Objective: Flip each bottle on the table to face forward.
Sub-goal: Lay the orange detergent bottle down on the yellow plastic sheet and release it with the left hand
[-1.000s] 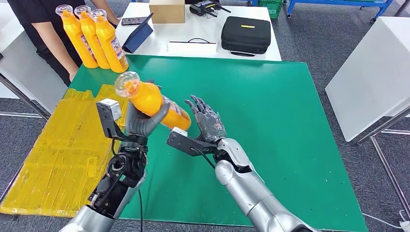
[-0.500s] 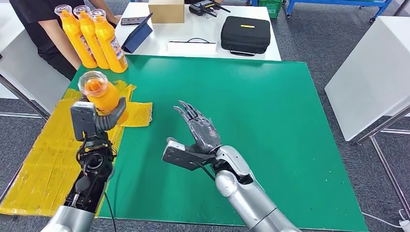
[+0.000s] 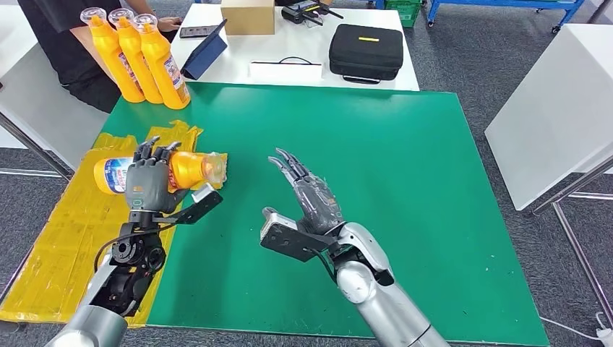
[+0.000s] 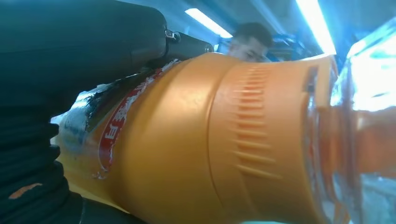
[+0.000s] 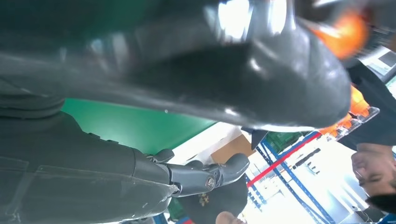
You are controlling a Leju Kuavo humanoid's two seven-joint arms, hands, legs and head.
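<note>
My left hand [image 3: 148, 184] grips an orange bottle [image 3: 189, 168] lying on its side over the yellow sheet [image 3: 65, 238], its clear cap pointing toward the green mat [image 3: 376, 166]. The left wrist view is close on the same orange bottle [image 4: 196, 140], its label partly showing beside my left hand [image 4: 28, 140]. My right hand [image 3: 311, 195] hovers over the mat, fingers spread and holding nothing. The right hand [image 5: 196, 177] also appears dark and close in the right wrist view. Three orange bottles [image 3: 141, 54] stand upright at the mat's far left corner.
A person in black [image 3: 61, 43] stands by the upright bottles. Behind the mat, a white table [image 3: 289, 65] carries a cardboard box [image 3: 249, 16], a black case [image 3: 366, 52] and a tablet [image 3: 206, 49]. Another white table [image 3: 556, 108] stands to the right.
My left hand has swung the bottle from upright to lying on its side over the yellow sheet, cap now toward the mat. The right hand stayed open and shifted slightly right.
</note>
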